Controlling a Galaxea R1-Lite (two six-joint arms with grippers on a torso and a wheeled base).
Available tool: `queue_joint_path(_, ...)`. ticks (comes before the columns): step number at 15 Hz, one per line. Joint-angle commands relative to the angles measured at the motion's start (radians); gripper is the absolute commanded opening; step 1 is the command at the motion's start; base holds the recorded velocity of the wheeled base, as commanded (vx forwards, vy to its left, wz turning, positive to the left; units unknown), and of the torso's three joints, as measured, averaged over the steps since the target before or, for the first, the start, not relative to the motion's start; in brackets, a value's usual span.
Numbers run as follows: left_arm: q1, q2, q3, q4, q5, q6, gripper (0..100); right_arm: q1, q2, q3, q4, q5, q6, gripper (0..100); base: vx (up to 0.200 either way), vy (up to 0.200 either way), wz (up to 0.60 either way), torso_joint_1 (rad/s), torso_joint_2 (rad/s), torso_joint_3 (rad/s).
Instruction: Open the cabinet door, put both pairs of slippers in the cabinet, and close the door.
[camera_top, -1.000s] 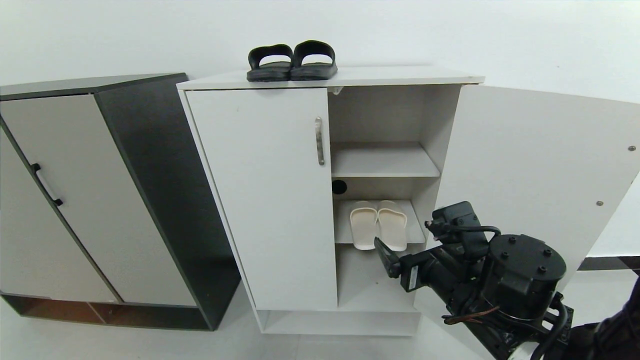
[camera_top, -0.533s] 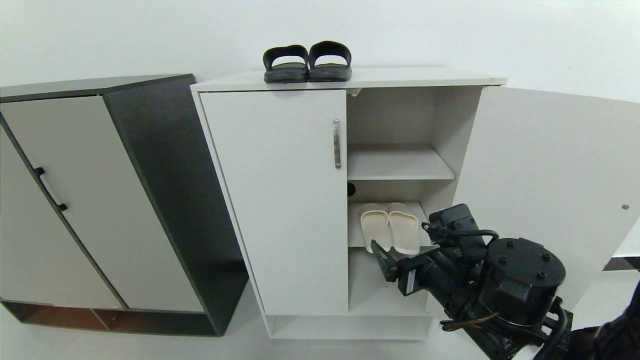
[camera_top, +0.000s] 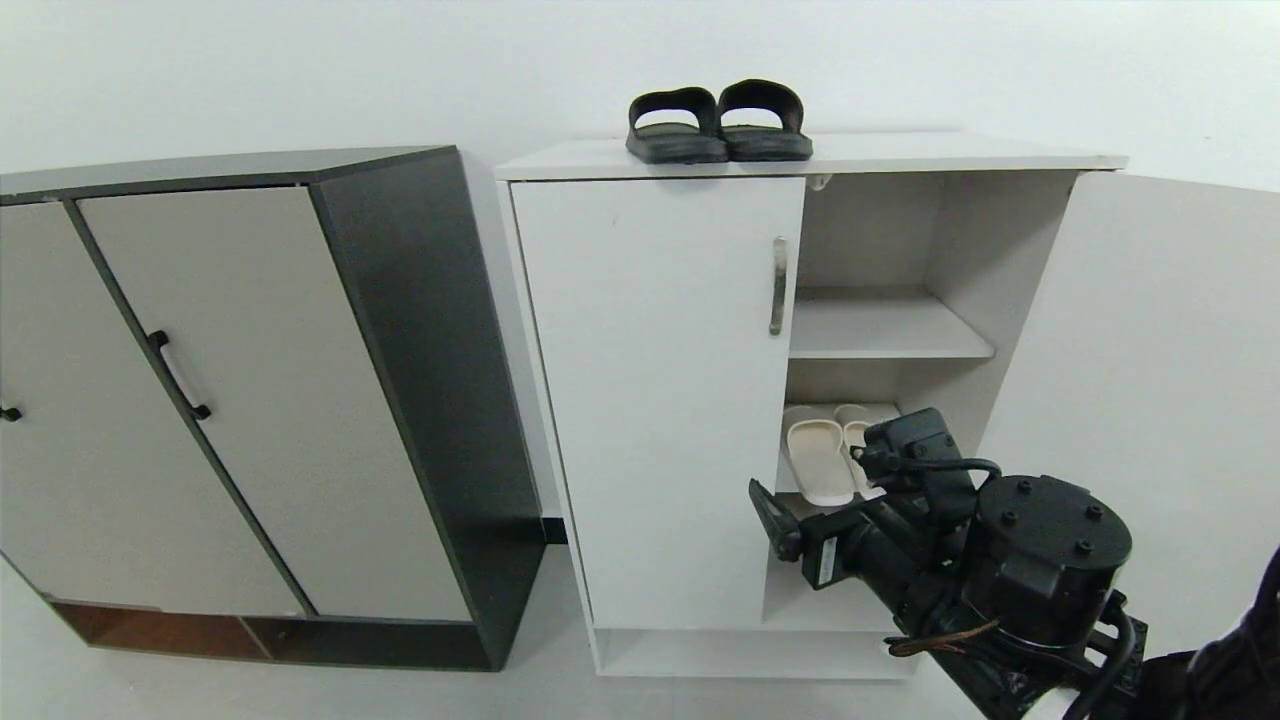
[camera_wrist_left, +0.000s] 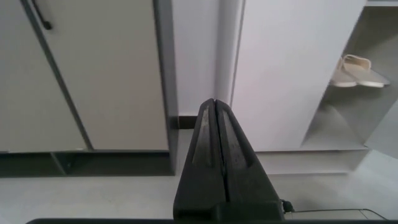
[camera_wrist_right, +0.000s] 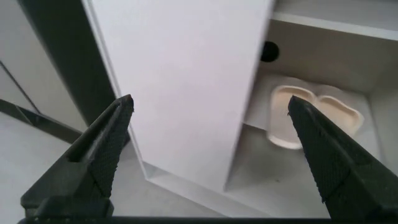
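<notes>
Two pairs, two states: the cream slippers (camera_top: 820, 460) lie side by side on the middle shelf (camera_wrist_right: 260, 115) inside the white cabinet (camera_top: 950, 152), while the black slippers (camera_top: 720, 122) sit on its top, above the closed left door (camera_top: 660, 400). With the right door (camera_top: 1150, 400) swung wide open and one pair stowed, we judge the task about half done. The black pair is yet to be fetched, and closing the door comes last.

Our right gripper (camera_wrist_right: 210, 102) hangs low before the opening, just in front of the left door's free edge. Its jaws are spread wide with nothing between them. Our left gripper (camera_wrist_left: 216, 143) holds nothing either. Its fingers are pressed flat together, and it sits low, facing the gap between the white cabinet and the dark cabinet (camera_top: 400, 350) beside it.

Over the last second the whole head view has slid. Both cabinets now sit farther to our right in the picture, and more of the dark cabinet's front shows. We read that as the camera moving, not the furniture, since both pairs keep their places on the cabinet. Our right arm holds the same spot in the picture, so it was carried along, and its wrist now covers part of the cream pair. To us this looks like repositioning before reaching for the black pair.
</notes>
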Motion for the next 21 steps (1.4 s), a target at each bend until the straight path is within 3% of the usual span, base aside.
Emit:
queue_joint_path(1,0.000,0.002,0.000,0.000,0.000,0.000,0,0.001,0.003,0.001,-0.002,0.000,0.000,100,0.000,0.000,0.00,0.000,0.00,0.000)
queue_joint_path(17,0.000,0.002,0.000,0.000,0.001,-0.005,0,-0.048,0.097,0.049,-0.148,0.022,-0.081,100,0.000,0.000,0.00,0.000,0.00,0.000)
queue_joint_path(21,0.000,0.002,0.000,0.000,0.003,-0.005,0,-0.050,0.097,0.050,-0.146,0.022,-0.081,100,0.000,0.000,0.00,0.155,-0.12,-0.129)
